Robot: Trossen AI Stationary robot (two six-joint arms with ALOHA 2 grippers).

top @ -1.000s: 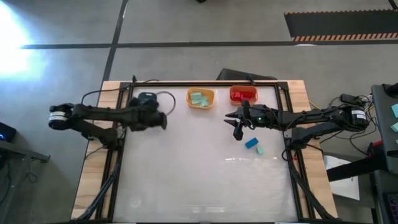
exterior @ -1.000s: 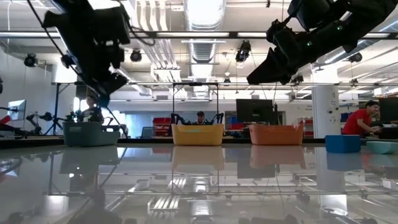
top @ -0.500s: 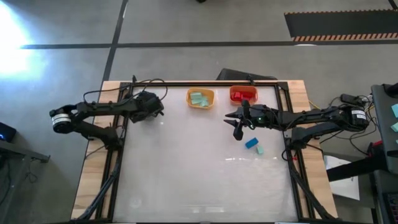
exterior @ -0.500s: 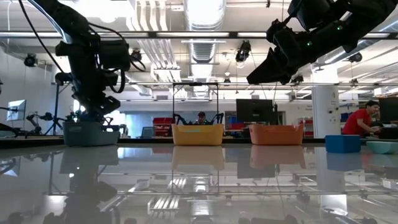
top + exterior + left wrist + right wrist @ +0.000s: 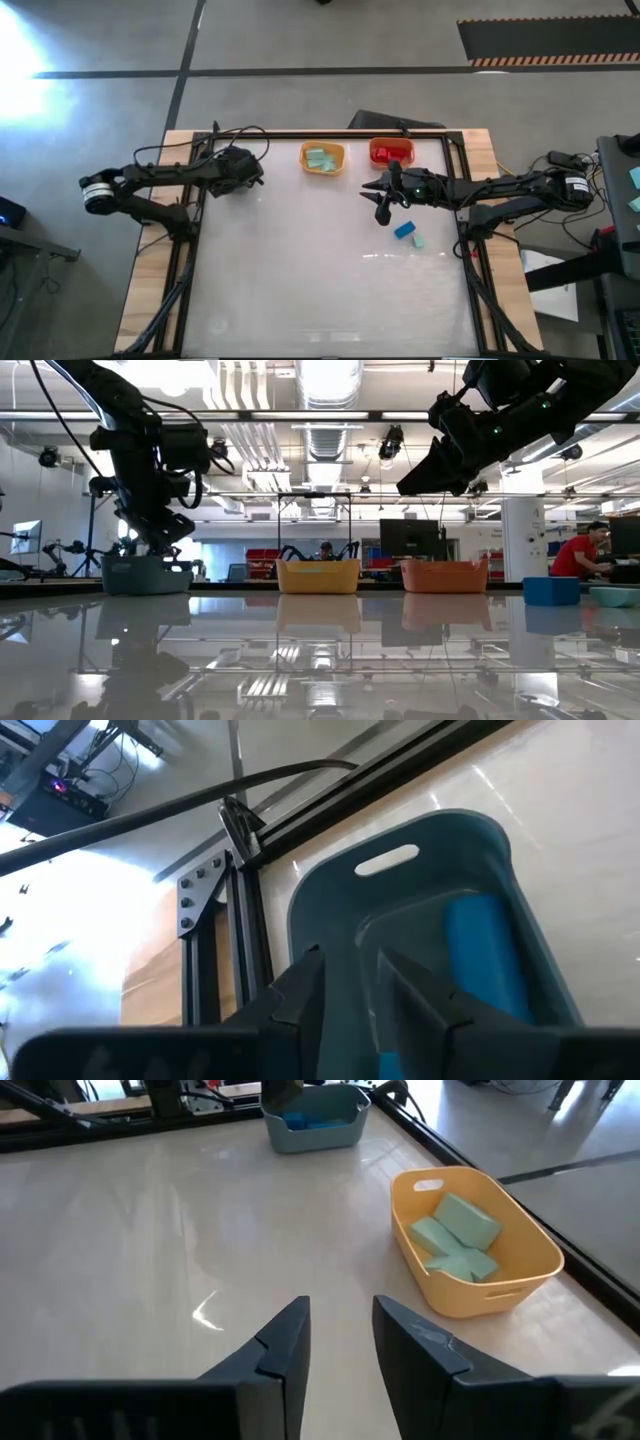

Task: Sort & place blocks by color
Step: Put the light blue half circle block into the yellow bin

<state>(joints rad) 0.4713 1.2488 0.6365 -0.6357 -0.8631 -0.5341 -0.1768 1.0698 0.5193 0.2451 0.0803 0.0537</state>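
Observation:
My left gripper (image 5: pixel 350 960) is open and hovers over the grey bin (image 5: pixel 400 860) at the table's far left (image 5: pixel 146 574). A blue bar (image 5: pixel 485 955) lies inside that bin. My right gripper (image 5: pixel 340 1315) is open and held above the table's right half (image 5: pixel 381 205), touching nothing. A blue block (image 5: pixel 404 230) and a pale teal block (image 5: pixel 418 241) lie flat on the table just near-right of it. The yellow-orange bin (image 5: pixel 475 1270) holds several teal blocks (image 5: pixel 455 1240).
Three bins stand in a row along the far edge: grey, yellow-orange (image 5: pixel 322 158) and orange-red (image 5: pixel 392 152). A black frame (image 5: pixel 330 133) runs around the tabletop. The white surface from the middle to the near edge is open. People show in the room beyond the table.
My left gripper has moved from a spot nearer the table's middle toward the far left corner and down, and is still moving slowly above the grey bin. My right arm has kept still, and the two loose blocks have not moved.

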